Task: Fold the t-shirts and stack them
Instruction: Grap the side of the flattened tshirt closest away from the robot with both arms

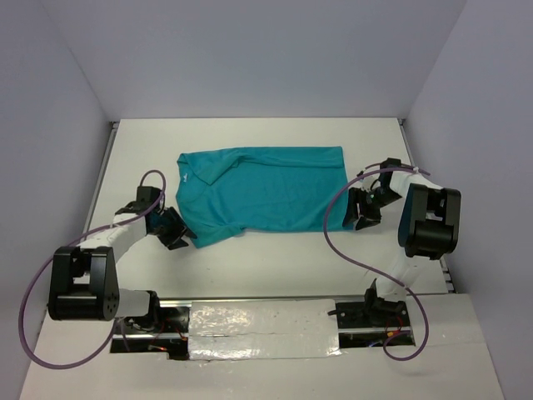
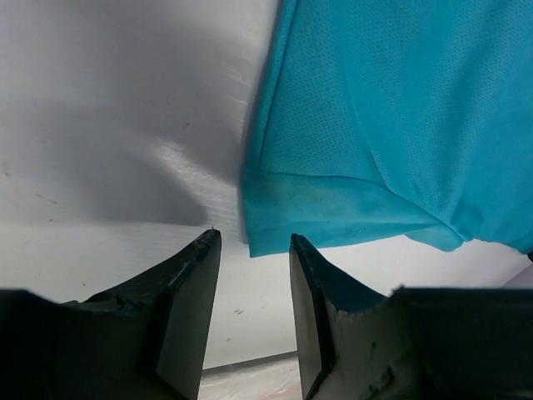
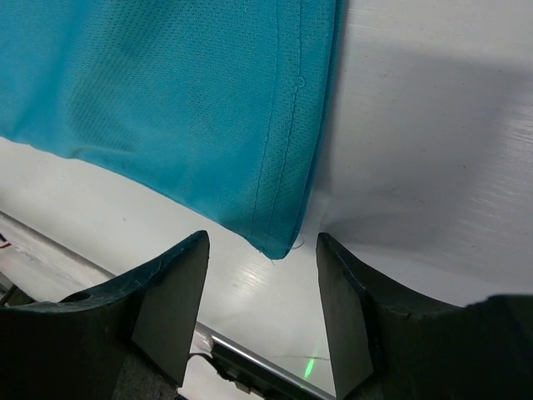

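Shirt [image 1: 266,187] corners just ahead of fingers [image 2: 187,300]

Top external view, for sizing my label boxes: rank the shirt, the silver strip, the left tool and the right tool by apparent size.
1. The shirt.
2. The silver strip.
3. The left tool and the right tool: they look alike, so I leave them unranked.

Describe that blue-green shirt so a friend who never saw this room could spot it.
Start at the white table. Flat across its middle lies the t-shirt, collar end near the black left gripper, hem near the black right gripper. It is the only cloth and the only teal thing there.
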